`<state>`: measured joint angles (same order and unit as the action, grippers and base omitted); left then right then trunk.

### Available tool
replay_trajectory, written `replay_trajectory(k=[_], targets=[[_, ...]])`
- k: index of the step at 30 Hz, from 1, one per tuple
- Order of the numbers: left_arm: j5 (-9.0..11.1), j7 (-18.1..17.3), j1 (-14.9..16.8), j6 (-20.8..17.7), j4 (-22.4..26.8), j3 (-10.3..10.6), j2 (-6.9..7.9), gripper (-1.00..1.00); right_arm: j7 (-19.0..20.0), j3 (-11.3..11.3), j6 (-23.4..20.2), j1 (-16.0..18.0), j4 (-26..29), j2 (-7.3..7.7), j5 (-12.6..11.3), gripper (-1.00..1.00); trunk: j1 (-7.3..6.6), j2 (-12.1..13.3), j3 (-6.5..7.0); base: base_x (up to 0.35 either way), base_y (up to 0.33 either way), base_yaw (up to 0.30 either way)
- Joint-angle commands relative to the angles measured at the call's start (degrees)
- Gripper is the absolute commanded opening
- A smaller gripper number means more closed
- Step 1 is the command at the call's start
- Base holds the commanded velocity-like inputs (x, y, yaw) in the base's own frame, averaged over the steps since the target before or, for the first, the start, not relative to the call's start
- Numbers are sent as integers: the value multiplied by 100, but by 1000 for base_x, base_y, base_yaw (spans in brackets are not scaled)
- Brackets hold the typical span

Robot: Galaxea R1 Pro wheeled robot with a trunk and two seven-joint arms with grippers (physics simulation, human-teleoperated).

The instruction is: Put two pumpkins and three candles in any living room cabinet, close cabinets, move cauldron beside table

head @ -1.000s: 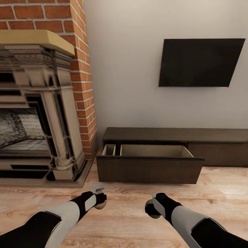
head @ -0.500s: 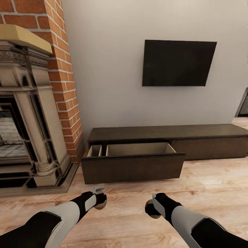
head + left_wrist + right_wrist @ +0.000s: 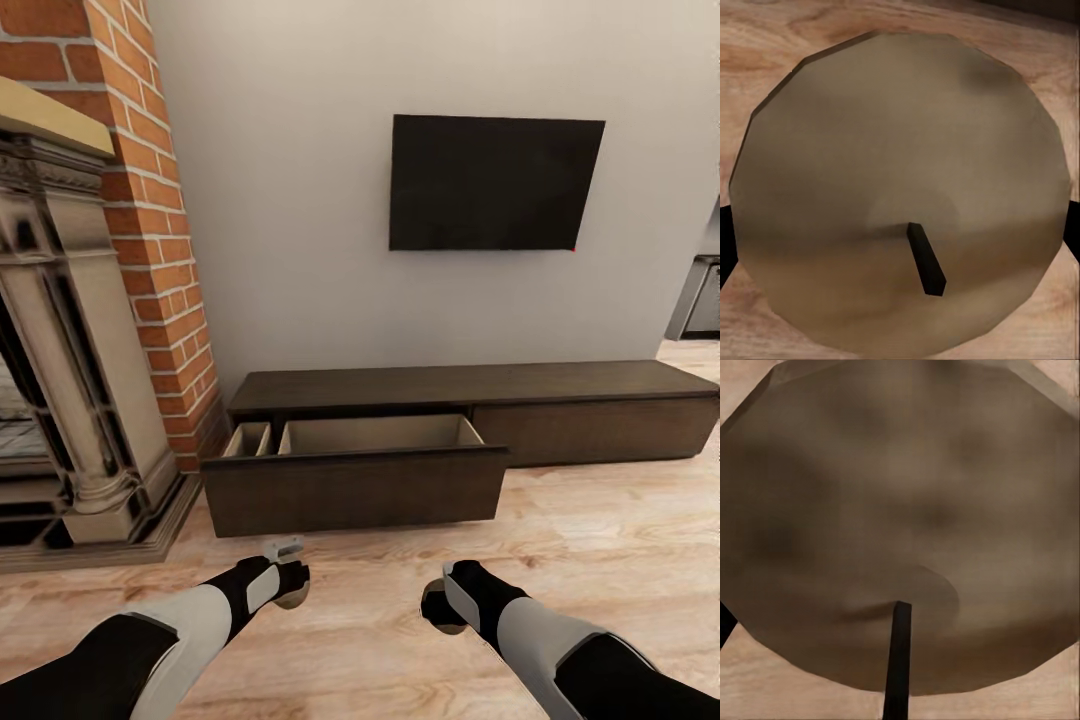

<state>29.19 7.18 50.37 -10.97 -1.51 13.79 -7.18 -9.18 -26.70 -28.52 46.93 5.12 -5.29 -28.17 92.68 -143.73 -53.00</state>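
Note:
In the left wrist view a stubby olive-beige candle point(image 3: 900, 187) with a short dark wick sits between dark finger edges. The right wrist view holds a second candle point(image 3: 907, 510), seen from its top in the same way. From the head, my left gripper point(image 3: 288, 590) and right gripper point(image 3: 440, 612) hang low over the plank floor, each shut on its candle. Ahead stands the long dark-brown cabinet point(image 3: 560, 385), its left drawer point(image 3: 350, 490) pulled open, showing a pale beige interior. Pumpkins, cauldron and table are out of view.
A brick fireplace point(image 3: 80, 330) with a carved surround stands at the left, close to the drawer's end. A black screen point(image 3: 495, 182) hangs on the wall above the cabinet. A grey appliance point(image 3: 700, 300) shows at the far right. Light wood floor point(image 3: 600, 540) lies between me and the cabinet.
The whole picture has slid left, so the camera has turned right; more of the cabinet's right end shows. Both arms keep the same pose with their candles.

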Motion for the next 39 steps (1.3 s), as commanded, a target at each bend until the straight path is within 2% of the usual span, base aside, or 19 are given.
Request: replay_trajectory(k=[1, 20, 28, 39], targets=[[52, 16, 9, -10, -8, 54, -3, -100, -40, -45, -29, 1, 15, 1, -54, -100, 0, -3, -6, 187, -270, 0], [52, 13, 9, -10, -8, 54, -5, -100, -47, -37, -30, 1, 15, 1, -57, -100, 0, -3, -6, 275, -227, 0], [52, 12, 10, -4, -8, 54, -12, -100, -54, -43, -36, 1, 15, 1, -40, -100, 0, -3, -6, 97, -267, 0], [52, -34, 15, -61, 77, 67, -12, -100, -85, -64, -45, 1, 69, -11, -23, -100, 0, -3, -6, 6, -26, 0]])
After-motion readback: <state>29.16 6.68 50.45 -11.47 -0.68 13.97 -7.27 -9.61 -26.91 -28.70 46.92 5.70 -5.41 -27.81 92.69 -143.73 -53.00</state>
